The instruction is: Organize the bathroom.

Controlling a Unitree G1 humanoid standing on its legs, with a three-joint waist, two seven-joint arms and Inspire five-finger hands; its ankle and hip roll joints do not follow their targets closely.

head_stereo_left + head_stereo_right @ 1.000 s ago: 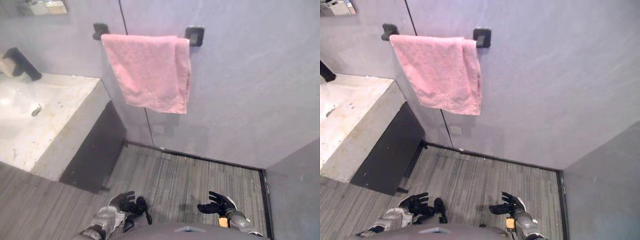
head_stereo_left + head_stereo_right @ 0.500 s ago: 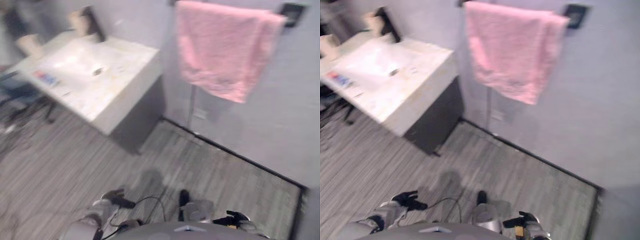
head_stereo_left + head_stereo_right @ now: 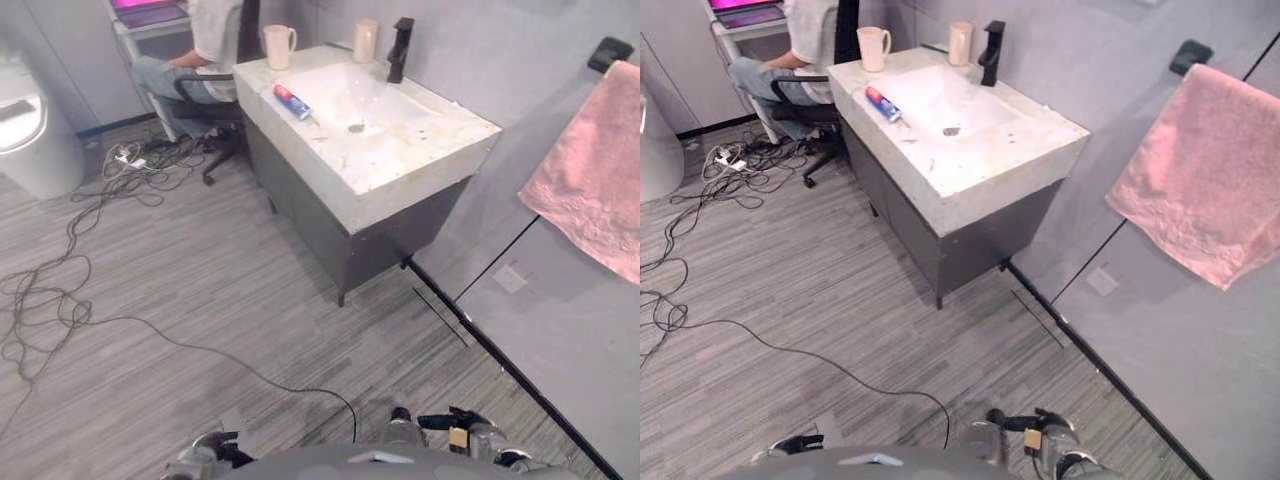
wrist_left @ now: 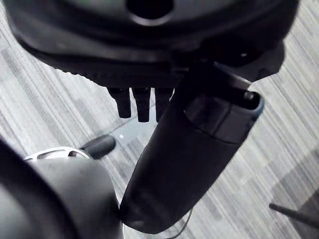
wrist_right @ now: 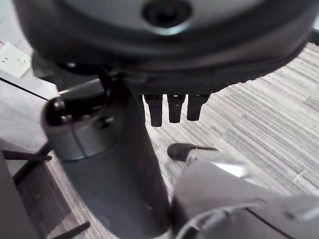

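Past frame edge: towel (image 3: 600, 170) (cropped)

No text, number or sign can be read. The toothpaste tube (image 3: 292, 100) on the sink (image 3: 365, 150), near the mug (image 3: 276, 46), carries red and blue print too small to make out.

pink towel (image 3: 1205, 170), white mug (image 3: 277, 45)
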